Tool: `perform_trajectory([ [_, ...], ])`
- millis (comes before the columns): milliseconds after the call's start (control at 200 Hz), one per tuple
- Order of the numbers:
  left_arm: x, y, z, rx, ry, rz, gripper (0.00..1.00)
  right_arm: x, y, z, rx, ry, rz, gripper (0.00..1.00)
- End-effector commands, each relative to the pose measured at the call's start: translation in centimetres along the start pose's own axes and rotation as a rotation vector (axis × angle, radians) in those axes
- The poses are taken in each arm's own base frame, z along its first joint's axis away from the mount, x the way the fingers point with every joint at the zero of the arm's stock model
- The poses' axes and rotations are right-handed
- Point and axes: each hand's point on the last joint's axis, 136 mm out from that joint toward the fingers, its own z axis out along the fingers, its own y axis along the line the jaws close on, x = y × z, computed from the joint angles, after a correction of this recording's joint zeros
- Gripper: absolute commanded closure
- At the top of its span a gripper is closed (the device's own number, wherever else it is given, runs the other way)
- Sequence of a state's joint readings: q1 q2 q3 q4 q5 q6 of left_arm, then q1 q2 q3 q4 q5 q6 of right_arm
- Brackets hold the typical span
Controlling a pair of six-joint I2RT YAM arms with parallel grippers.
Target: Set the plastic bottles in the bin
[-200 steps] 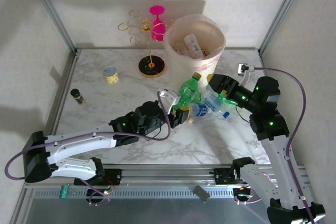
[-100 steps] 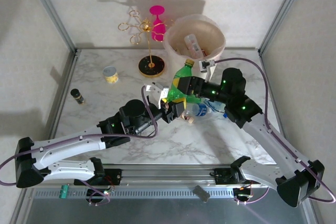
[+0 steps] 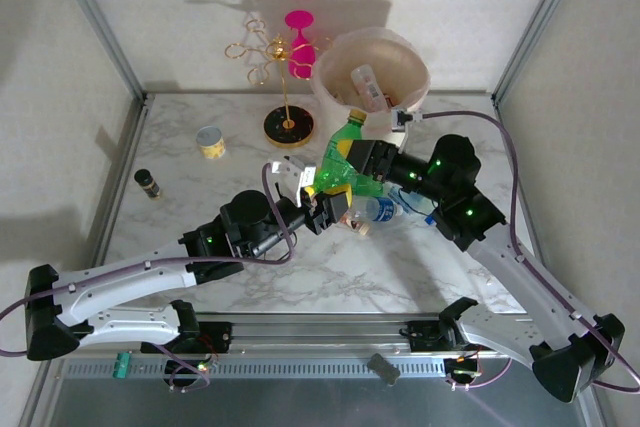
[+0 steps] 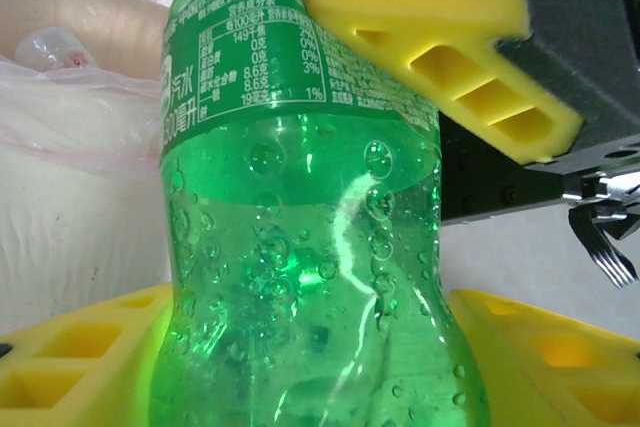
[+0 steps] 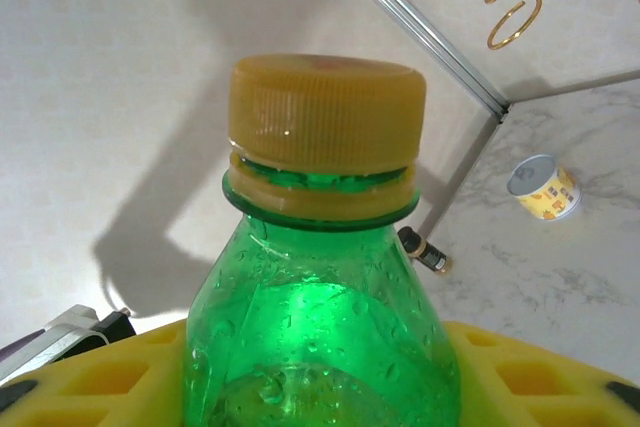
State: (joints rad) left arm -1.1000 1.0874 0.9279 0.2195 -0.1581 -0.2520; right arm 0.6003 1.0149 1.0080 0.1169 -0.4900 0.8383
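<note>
The green bottle (image 3: 348, 165) hangs upright above the counter (image 3: 180, 187), just in front of the bin (image 3: 425, 67), with both arms on it. The left pincer (image 3: 322, 202) has its yellow pads closed against the lower body. The right pincer (image 3: 362, 159) is closed around the shoulder just under the yellow cap. A shared hold is the weak point. If the two arms pull in different directions, the thin wall could buckle or the bottle could twist out of one set of pads. If the left lets go before the right holds firmly, the bottle would likely fall onto the clear bottle (image 3: 378, 210) lying on the counter below. The right pincer holds high on the taper near the neck, so the bottle may swing or slip downward once it carries the weight alone. The bin rim is close behind, and a low lift could knock the bin or catch the bottle on its edge. Both wrist views cut the pads off at the bottom edge, so how hard they press cannot be judged. The green bottle's base is hidden. The arms cover part of the clear bottle, and the bottles in the bin (image 3: 365, 82) are too jumbled to count.
</note>
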Motion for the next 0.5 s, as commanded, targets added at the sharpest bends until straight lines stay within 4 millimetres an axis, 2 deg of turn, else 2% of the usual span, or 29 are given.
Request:
perform_trajectory([
  [0,-1.3,-1.1,-0.2,0.03,-0.02,-0.002,0.47,0.0,0.2,-0.1,0.001,-0.016,-0.003,0.49],
  [140,-1.8,-1.0,-0.5,0.016,-0.016,0.005,0.26,-0.7,0.2,-0.7,0.041,-0.046,-0.023,0.5],
  [160,-2.0,-0.9,-0.6,0.01,-0.017,0.004,0.18,-0.9,0.2,-0.8,0.05,-0.053,-0.028,0.5],
  [215,-2.6,-0.6,-1.1,-0.005,-0.032,0.0,0.12,-1.3,0.0,-1.0,0.084,-0.067,-0.039,0.5],
  [360,-4.7,0.4,-3.2,-0.051,-0.08,0.005,0.02,-3.6,-1.2,-1.4,0.234,-0.112,-0.105,0.5],
  [496,-5.7,1.8,-5.5,-0.115,-0.088,0.025,0.01,-6.7,-3.1,-1.7,0.434,-0.145,-0.19,0.51],
])
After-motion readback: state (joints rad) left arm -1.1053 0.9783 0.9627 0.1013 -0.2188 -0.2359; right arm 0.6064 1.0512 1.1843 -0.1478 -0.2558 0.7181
